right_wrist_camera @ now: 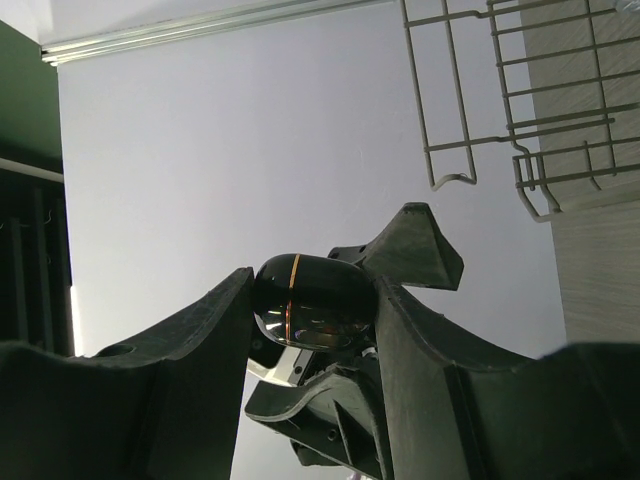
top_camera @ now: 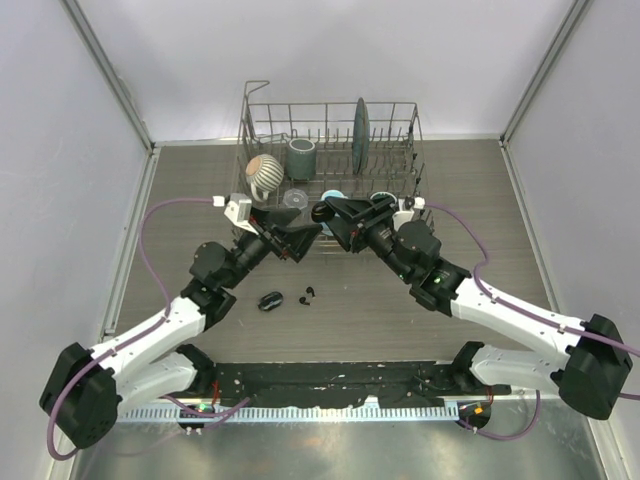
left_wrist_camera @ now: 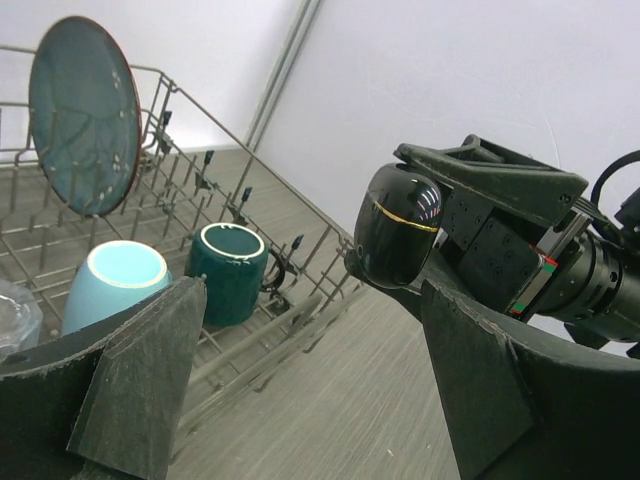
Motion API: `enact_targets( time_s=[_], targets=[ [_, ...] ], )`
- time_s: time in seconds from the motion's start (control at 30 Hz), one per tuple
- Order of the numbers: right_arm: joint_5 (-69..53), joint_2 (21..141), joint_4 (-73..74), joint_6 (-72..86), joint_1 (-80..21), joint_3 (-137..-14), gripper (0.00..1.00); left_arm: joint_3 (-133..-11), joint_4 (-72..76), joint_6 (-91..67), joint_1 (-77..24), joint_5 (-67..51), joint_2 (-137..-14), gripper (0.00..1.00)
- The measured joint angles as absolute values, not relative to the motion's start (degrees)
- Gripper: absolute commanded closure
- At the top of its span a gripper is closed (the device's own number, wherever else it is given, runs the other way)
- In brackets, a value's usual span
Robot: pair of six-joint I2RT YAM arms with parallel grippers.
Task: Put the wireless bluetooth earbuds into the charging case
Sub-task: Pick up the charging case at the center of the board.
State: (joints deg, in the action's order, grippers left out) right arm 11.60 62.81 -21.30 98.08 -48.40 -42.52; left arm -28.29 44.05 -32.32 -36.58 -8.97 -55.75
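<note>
Note that the right gripper [right_wrist_camera: 312,312] is clamped on the charging case [right_wrist_camera: 305,297], with one finger pressed against each side of the glossy black shell. The case is closed; a thin gold seam line runs around it. It is held above the table [top_camera: 400,320], just in front of the dish rack [top_camera: 330,150]. Observe that the left gripper [left_wrist_camera: 315,375] faces the case with its fingers [left_wrist_camera: 150,370] spread apart, holding nothing and not touching the shell. Locate two of the earbuds [top_camera: 304,300] in the top view: they lie on the table, below and nearer than both grippers, well apart from the case. A dark oval item [top_camera: 270,300] lies just to their left; it is too small to identify.
</note>
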Motion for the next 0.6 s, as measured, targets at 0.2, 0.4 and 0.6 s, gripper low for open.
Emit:
enact_targets(
  time_s=[0.2,0.4,0.6],
  targets=[
    [11.07,63.51,-21.43,98.52,-48.84,-42.52,0.99,-28.49,46.50,-32.29,-37.43,-9.56,-58.26,0.13],
    [10.52,63.94,-21.45,99.02,-49.08,-42.52,0.99,-29.98,49.06,-32.29,-37.58,-10.20,-59.92,0.26],
    [10.35,64.16,-21.71,99.20,-49.12,-42.52,0.99,-31.09,50.50,-32.47,-38.04,-11.03,-62.24,0.28]
  ],
)
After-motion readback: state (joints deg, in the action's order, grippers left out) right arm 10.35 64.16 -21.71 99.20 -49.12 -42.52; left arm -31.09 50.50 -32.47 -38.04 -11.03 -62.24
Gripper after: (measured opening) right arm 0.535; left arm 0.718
